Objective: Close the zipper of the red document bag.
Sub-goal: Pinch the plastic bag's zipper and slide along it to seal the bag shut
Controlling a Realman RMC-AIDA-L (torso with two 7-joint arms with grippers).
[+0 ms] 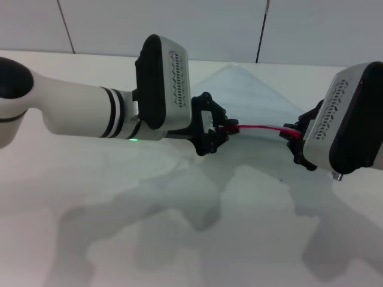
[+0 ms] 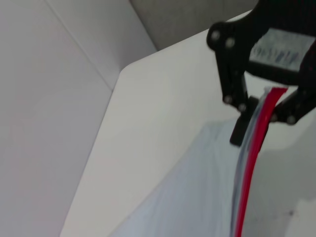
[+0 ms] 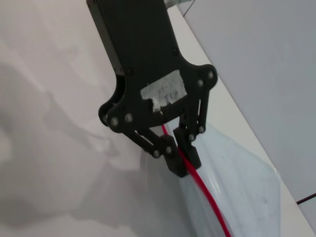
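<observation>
The left gripper (image 1: pixel 220 130) is pressed together partway along the zipper (image 1: pixel 258 128), its black fingers (image 3: pixel 183 157) pinching the red strip between them. In the right wrist view the strip runs out from between those fingers and away along the bag's edge.

The right gripper (image 1: pixel 295 139) is clamped on one end of the same zipper, its fingers (image 2: pixel 240 129) meeting on the red strip, as the left wrist view shows.

Between the two grippers the zipper stretches in a nearly straight, slightly sagging line. The red document bag (image 1: pixel 251 95), a translucent pale sleeve, spreads away from the zipper on the far side of both grippers, towards the wall, with its zipper edge held up by both grippers. The white surface (image 1: pixel 179 239) lies below and carries the shadows of both arms.
</observation>
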